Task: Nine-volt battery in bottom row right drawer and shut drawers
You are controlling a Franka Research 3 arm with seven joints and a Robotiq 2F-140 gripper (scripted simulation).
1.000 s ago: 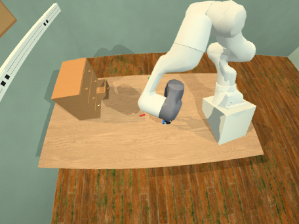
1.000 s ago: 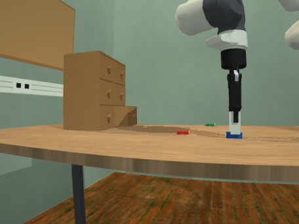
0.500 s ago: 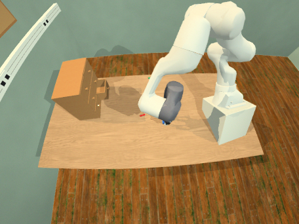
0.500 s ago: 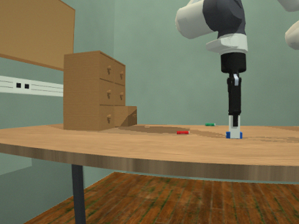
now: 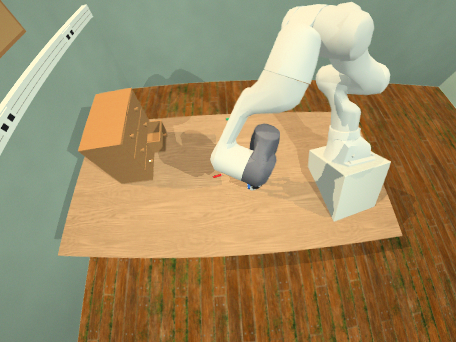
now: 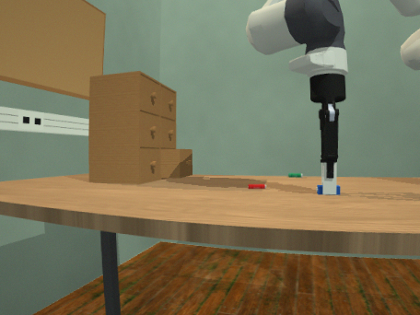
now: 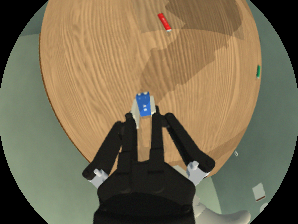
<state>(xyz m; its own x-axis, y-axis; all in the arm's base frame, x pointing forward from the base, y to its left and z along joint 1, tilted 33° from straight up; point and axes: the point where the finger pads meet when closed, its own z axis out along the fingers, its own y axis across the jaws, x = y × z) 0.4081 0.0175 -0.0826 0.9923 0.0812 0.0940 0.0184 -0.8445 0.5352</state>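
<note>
While the gripper (image 5: 255,187) (image 6: 329,183) (image 7: 144,103) clamps the nine-volt battery (image 5: 249,186) (image 6: 320,190) (image 7: 143,103), its long axis level, terminals (a pair) toward the chest (image 5: 107,120) (image 6: 115,129)

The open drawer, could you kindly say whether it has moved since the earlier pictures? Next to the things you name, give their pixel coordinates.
No, the open drawer (image 5: 163,135) (image 6: 185,162) has kept its place against the table (image 5: 175,225) (image 6: 184,212) (image 7: 95,65).
</note>
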